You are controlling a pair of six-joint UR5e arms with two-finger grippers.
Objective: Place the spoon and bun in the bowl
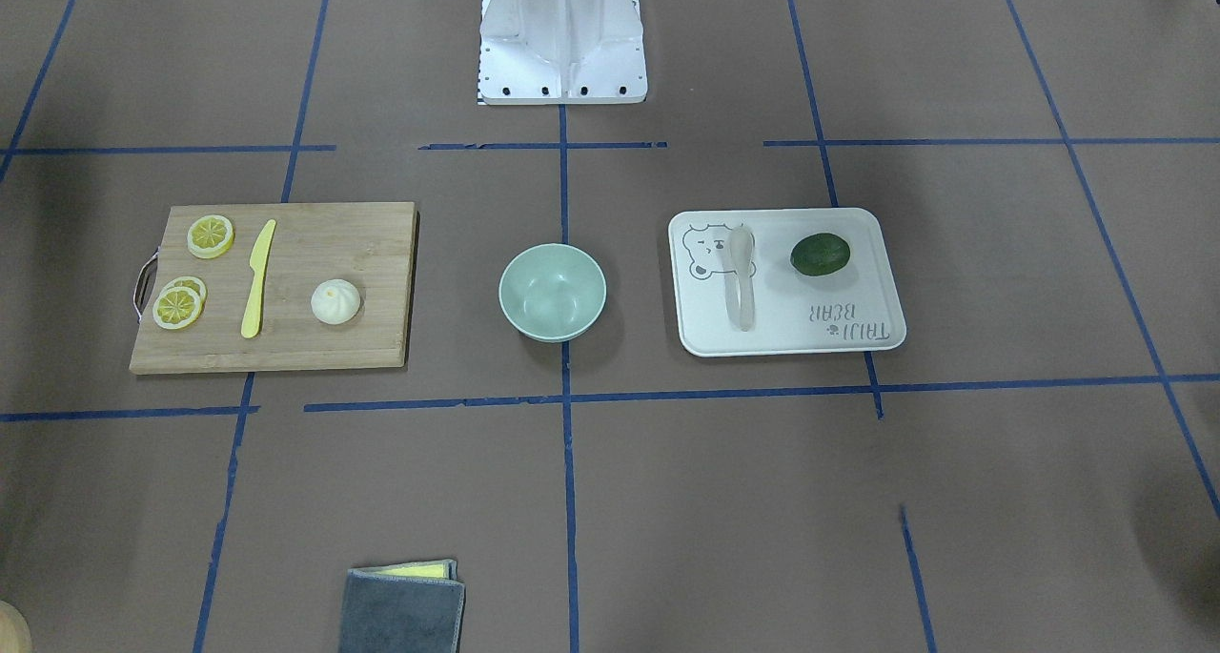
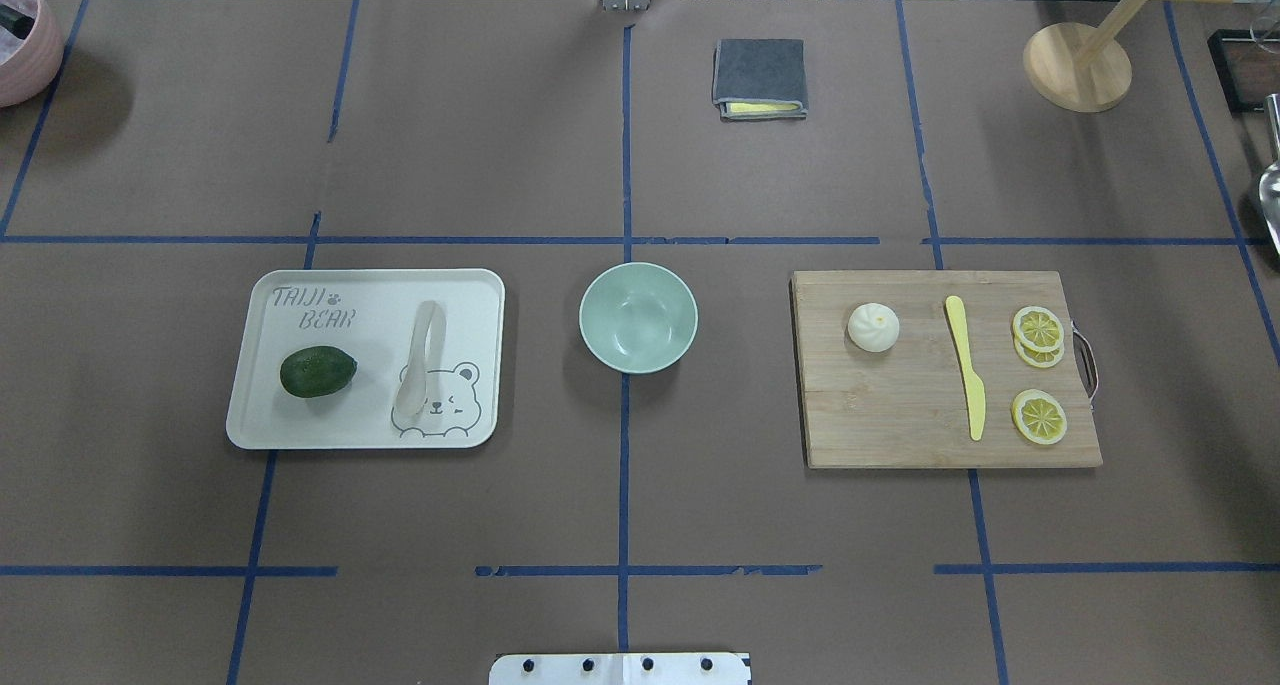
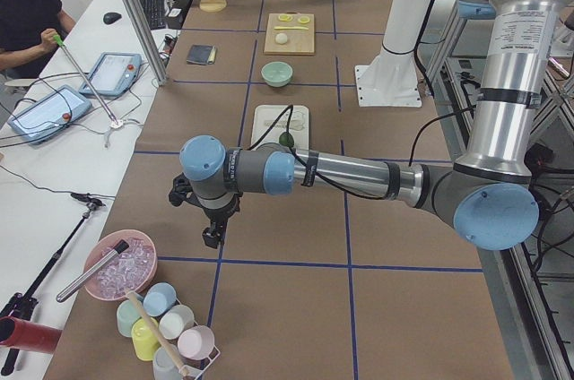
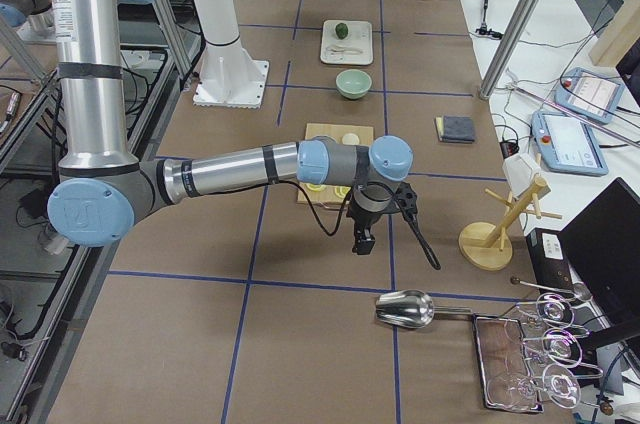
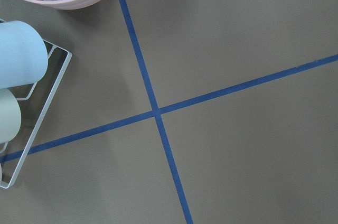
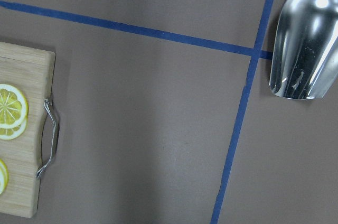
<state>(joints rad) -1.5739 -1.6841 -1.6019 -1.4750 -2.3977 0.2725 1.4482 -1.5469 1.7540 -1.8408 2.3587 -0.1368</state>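
overhead exterior: spoon (image 2: 420, 360) on the bear tray (image 2: 350, 417), bun (image 2: 873, 327) on the cutting board (image 2: 900, 415), bowl (image 2: 661, 342) between, left gripper (image 3: 212, 235) and right gripper (image 4: 361, 242) out wide, jaws fully open, so pinch the spoon's handle crosswise.

- Overhead: fixed behind robot, high, looking forward and down on table (image 2: 450, 165); bowl (image 2: 638, 317) centred.
- Front-facing: opposite side, steep downward; robot base (image 1: 562, 38) at top; same bowl, layout mirrored.
- Side views: each table end, looking lengthwise, set far back.
- Wrist cameras: close, straight down; right one shares cutting board (image 6: 29, 68) edge with overhead.
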